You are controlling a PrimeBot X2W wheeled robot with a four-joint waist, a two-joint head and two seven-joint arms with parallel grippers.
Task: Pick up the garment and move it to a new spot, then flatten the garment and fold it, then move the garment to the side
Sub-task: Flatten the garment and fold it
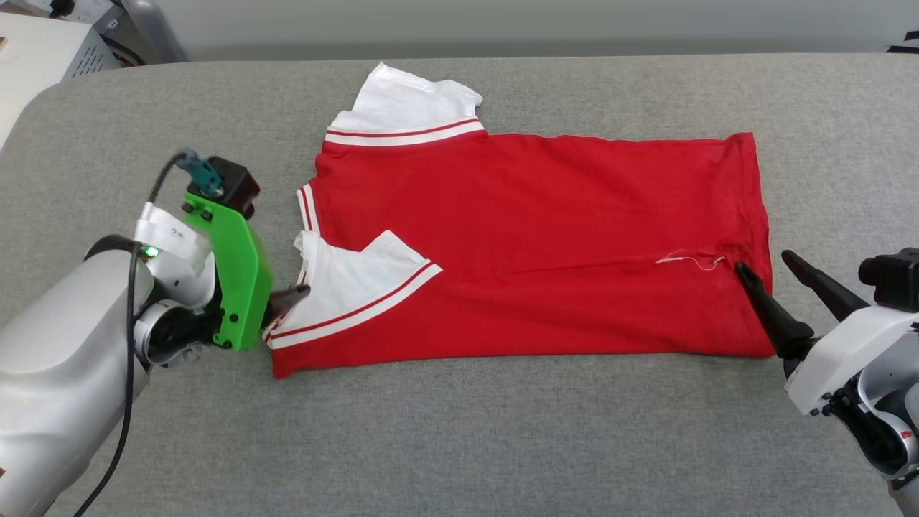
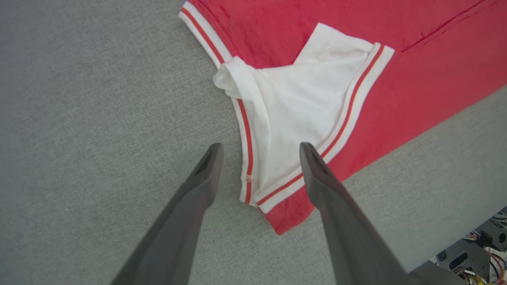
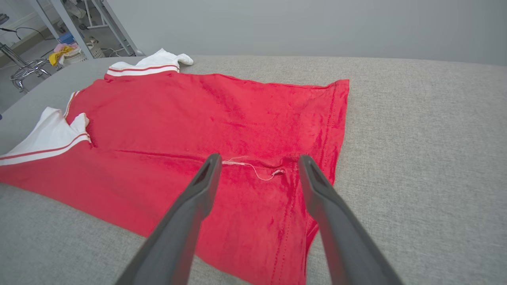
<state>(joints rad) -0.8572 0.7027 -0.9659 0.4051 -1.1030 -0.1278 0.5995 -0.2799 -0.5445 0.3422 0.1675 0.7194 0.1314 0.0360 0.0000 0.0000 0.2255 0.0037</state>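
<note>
The garment (image 1: 531,237) lies flat near the middle of the bench (image 1: 459,445), collar end to my left and hem to my right. Its near white sleeve (image 1: 359,283) is turned in over the red body. I judge the fold to be part done.

The left tool (image 2: 260,145) stands open and grips nothing, with its fingers either side of the striped sleeve corner. The right tool (image 3: 258,156) stands open and empty over the hem, above a loose thread (image 3: 253,169).

For the next fold I would:
- take both layers at each end;
- lift evenly;
- keep the sleeve tucked.

The bench covering is grey cloth, which may drag. Beyond it stand a plain pale wall (image 3: 317,23) and, at far left, a white cabinet (image 1: 43,57).
</note>
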